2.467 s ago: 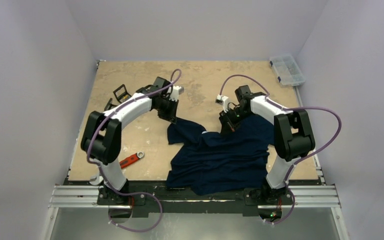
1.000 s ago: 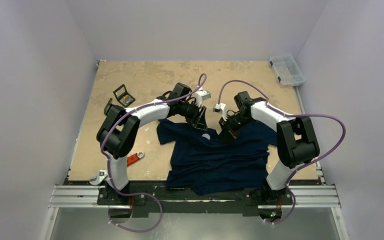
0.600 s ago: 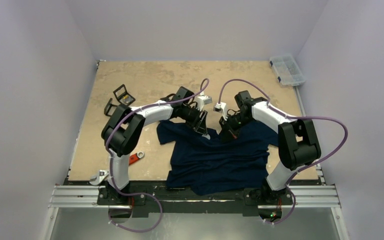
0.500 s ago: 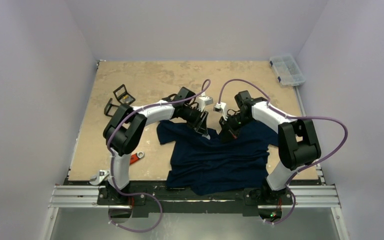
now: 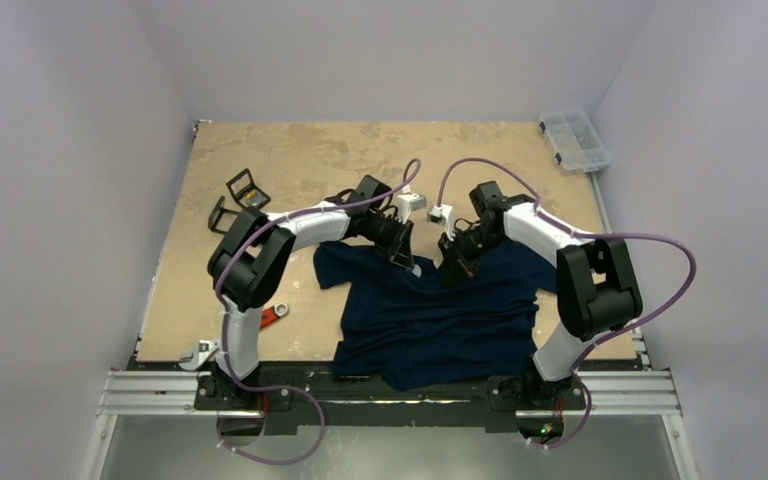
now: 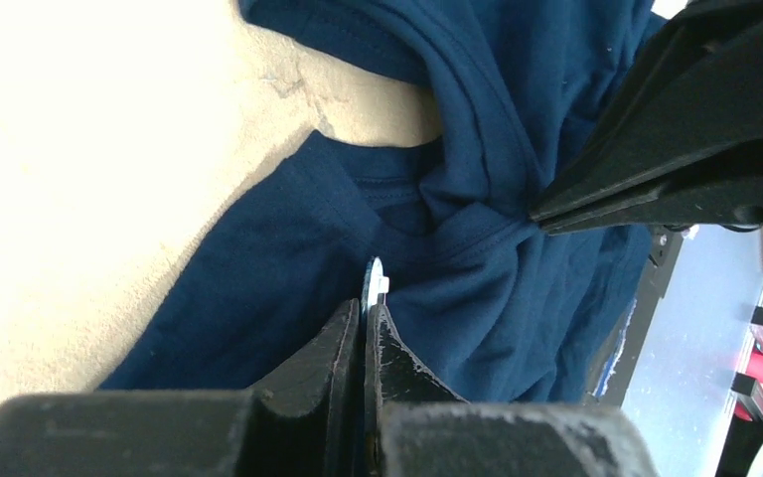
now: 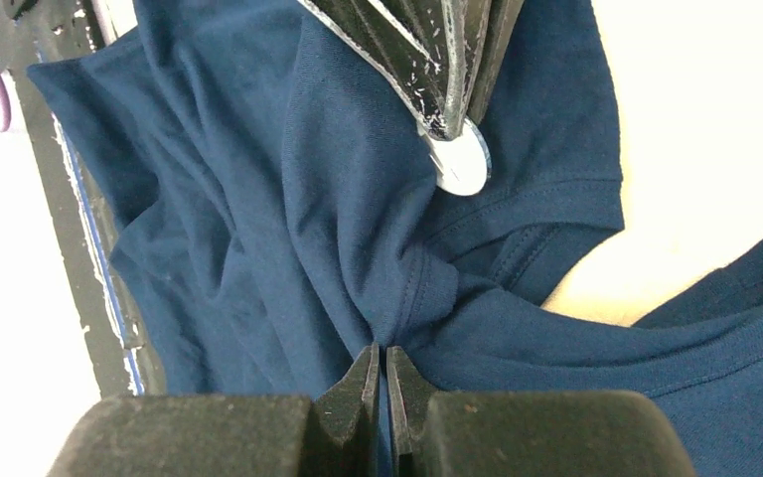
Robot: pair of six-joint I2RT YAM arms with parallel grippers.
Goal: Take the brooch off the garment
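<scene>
Now my left gripper (image 6: 366, 310) is pinched fully together on the brooch (image 7: 460, 164), a small white disc that I grip by its rim. It sits on the garment (image 5: 440, 320) just beside the neckline, at the shirt's 12 o'clock edge in the top view. My right gripper (image 7: 379, 356) is clamped on a bunched fold of the navy cloth, close to the disc at about its 3 o'clock. I judge that this hold anchors the fabric, so a pull frees the pin rather than dragging the shirt. Bare table (image 5: 290, 160) lies open toward 12 o'clock for lifting away. A red-handled wrench (image 5: 263, 319) at the shirt's 9 o'clock and black frames (image 5: 243, 187) at 10 o'clock are well apart. The hem reaches the table's near edge at 6 o'clock.
</scene>
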